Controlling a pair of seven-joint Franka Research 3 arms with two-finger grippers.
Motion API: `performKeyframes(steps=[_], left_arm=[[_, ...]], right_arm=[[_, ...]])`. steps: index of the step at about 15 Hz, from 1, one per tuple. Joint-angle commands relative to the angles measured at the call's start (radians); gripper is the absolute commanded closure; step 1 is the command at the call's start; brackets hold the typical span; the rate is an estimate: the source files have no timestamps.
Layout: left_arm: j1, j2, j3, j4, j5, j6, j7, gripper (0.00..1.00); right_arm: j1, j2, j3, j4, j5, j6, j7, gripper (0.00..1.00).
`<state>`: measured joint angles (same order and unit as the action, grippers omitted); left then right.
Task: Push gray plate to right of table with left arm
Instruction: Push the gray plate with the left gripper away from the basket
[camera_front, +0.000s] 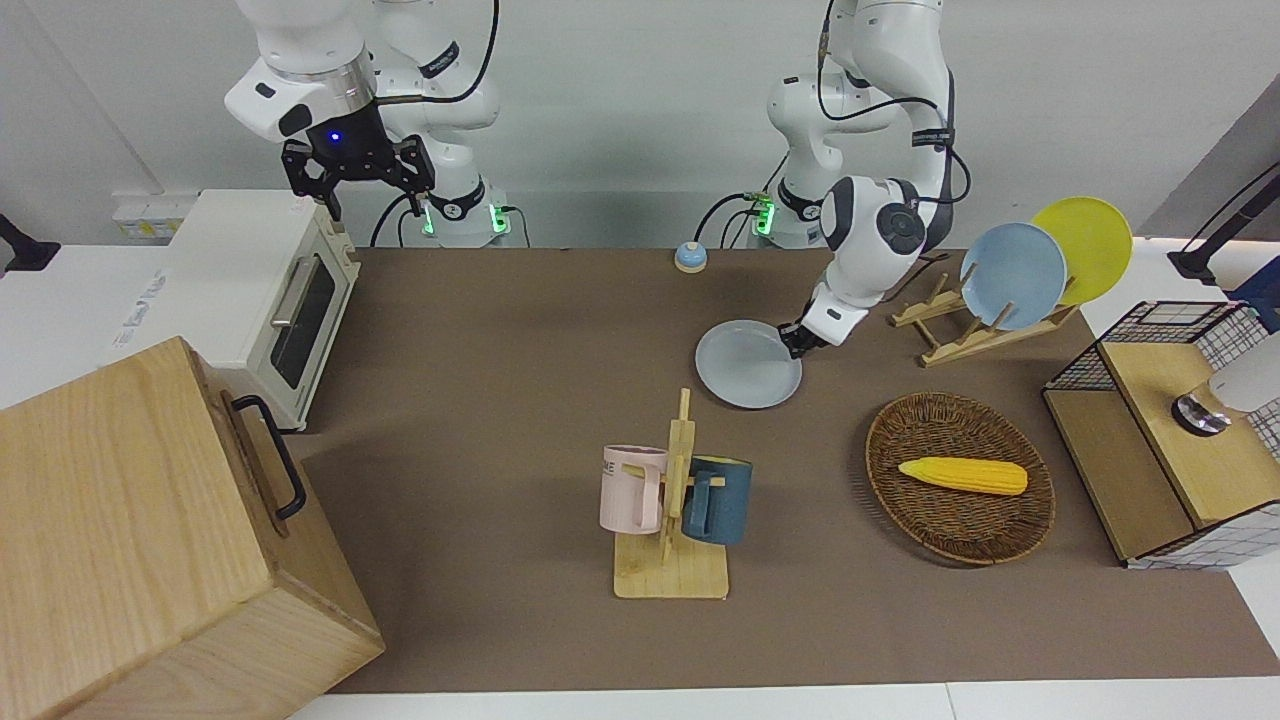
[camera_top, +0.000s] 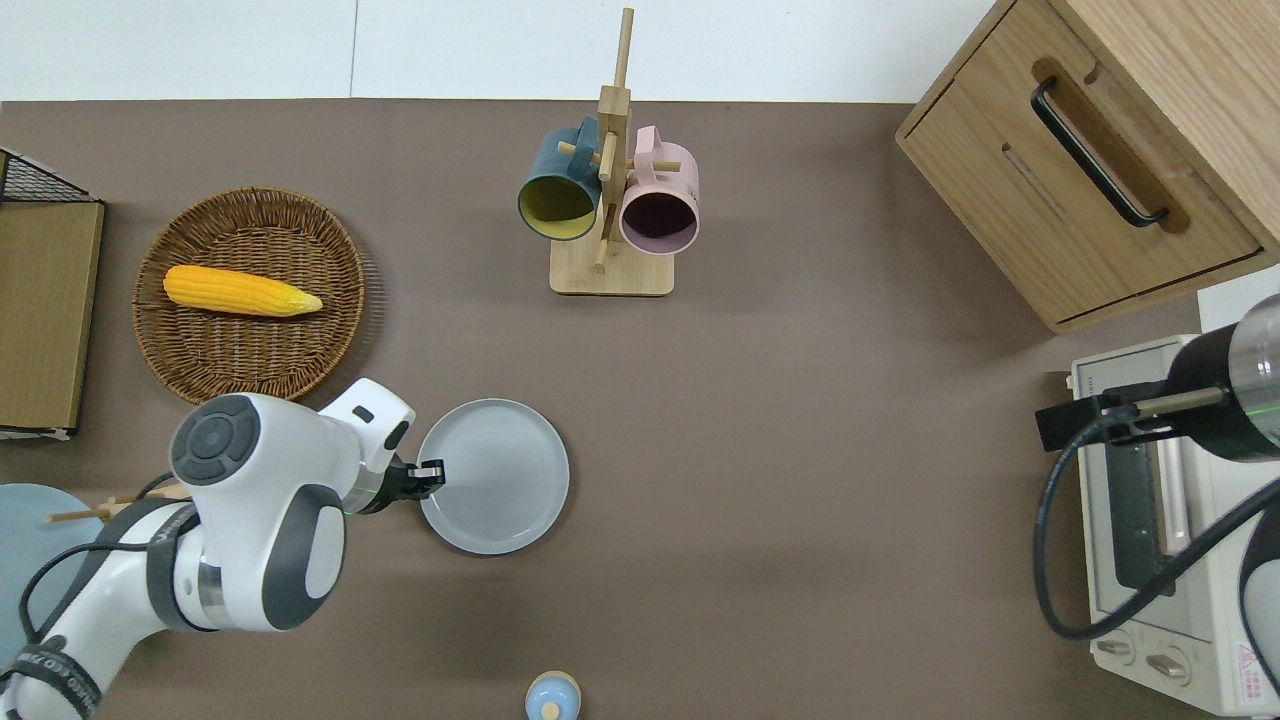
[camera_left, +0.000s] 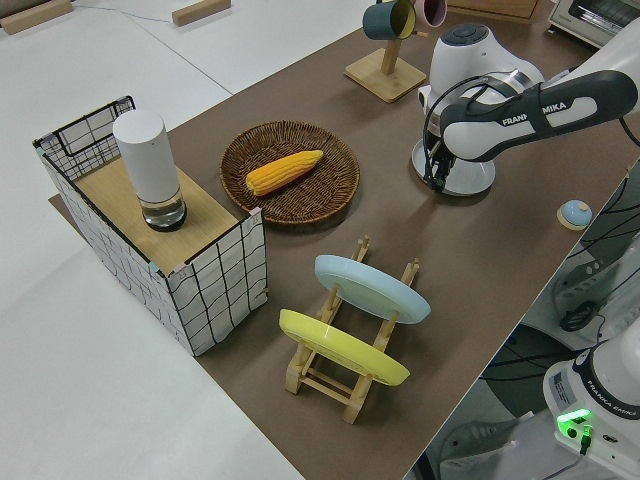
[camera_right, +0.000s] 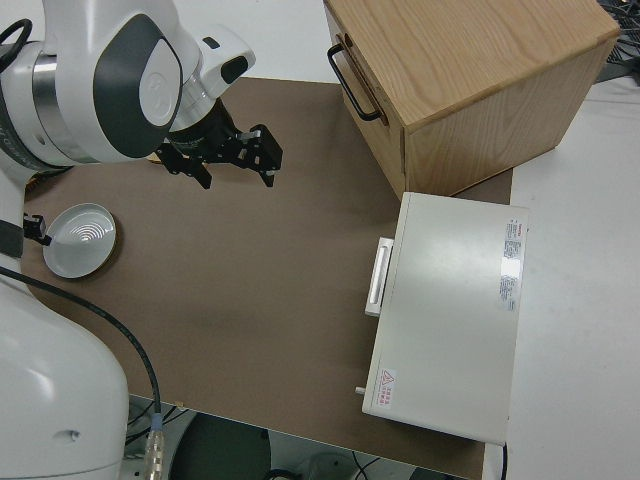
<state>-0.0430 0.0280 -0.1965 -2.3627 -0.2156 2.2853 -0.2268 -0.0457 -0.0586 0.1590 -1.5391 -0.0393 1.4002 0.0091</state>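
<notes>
Gray plate (camera_top: 493, 476) lies mid-bench; the left arm's fingers (camera_top: 428, 470) touch its rim at nine o'clock in the overhead view, clenched. Right arm is parked.

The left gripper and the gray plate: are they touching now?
Touching. In the overhead view the left gripper has its black tip on the rim of the gray plate, at the edge toward the left arm's end, with no brown table between them.

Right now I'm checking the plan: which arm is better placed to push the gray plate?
Left. Its gripper is already at the gray plate's rim, at the edge toward the left arm's end. The right arm is parked.
</notes>
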Motion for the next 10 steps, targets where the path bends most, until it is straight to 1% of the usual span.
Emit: performKeyframes(steps=[1, 5, 8, 10], left_arm=[[-0.13, 0.041, 0.006, -0.01, -0.011, 0.086, -0.146, 1.0], [-0.242, 0.096, 0.008, 0.003, -0.041, 0.195, -0.281, 1.0], [-0.308, 0.118, 0.006, 0.028, -0.048, 0.217, -0.368, 1.0], [-0.333, 0.121, 0.006, 0.039, -0.05, 0.226, -0.399, 1.0]], right_arm=[[-0.008, -0.01, 0.005, -0.004, 0.001, -0.012, -0.008, 0.005], [-0.008, -0.01, 0.005, -0.004, -0.001, -0.012, -0.008, 0.005], [-0.008, -0.01, 0.005, -0.004, -0.001, -0.012, -0.008, 0.005], [-0.008, -0.01, 0.005, -0.004, -0.001, -0.012, -0.008, 0.005]])
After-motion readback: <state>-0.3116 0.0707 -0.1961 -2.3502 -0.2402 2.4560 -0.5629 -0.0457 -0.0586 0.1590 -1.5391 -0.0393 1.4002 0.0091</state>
